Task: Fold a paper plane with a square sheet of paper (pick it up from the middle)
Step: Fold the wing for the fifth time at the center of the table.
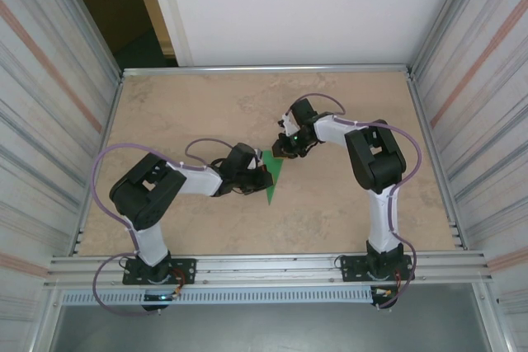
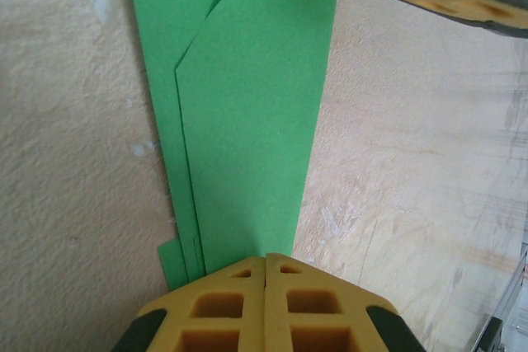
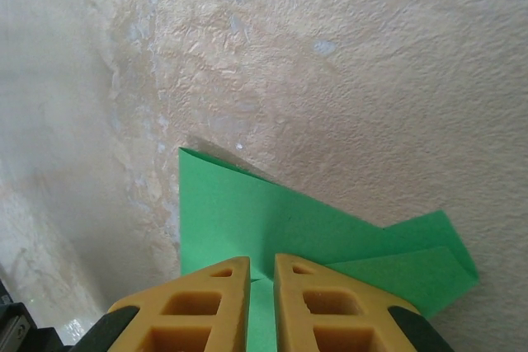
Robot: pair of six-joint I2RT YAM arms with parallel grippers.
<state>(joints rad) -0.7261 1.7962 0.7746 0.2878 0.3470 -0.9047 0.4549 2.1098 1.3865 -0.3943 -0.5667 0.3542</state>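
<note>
Beige table [image 1: 206, 113], top view: folded green paper [image 1: 273, 176] lies mid-table between the left gripper [image 1: 257, 175] and right gripper [image 1: 285, 150], both down at it. Left wrist: jaws pressed together, tips bearing on the paper's narrow end, where the layers sit slightly offset, so pin hard to stop them slipping. Right wrist: jaws a slit apart over the other end, nothing clearly pinched; I'd run the crease slowly along the edge.

One piece of folded green paper [image 2: 247, 121] is lying on the one tabletop [image 1: 190, 105], well in from every edge. Two arms are standing at its near edge, the left arm [image 1: 148, 195] and the right arm [image 1: 375, 158], and they are carrying two grippers: the left gripper [image 2: 266, 263] and the right gripper [image 3: 261, 263].
</note>
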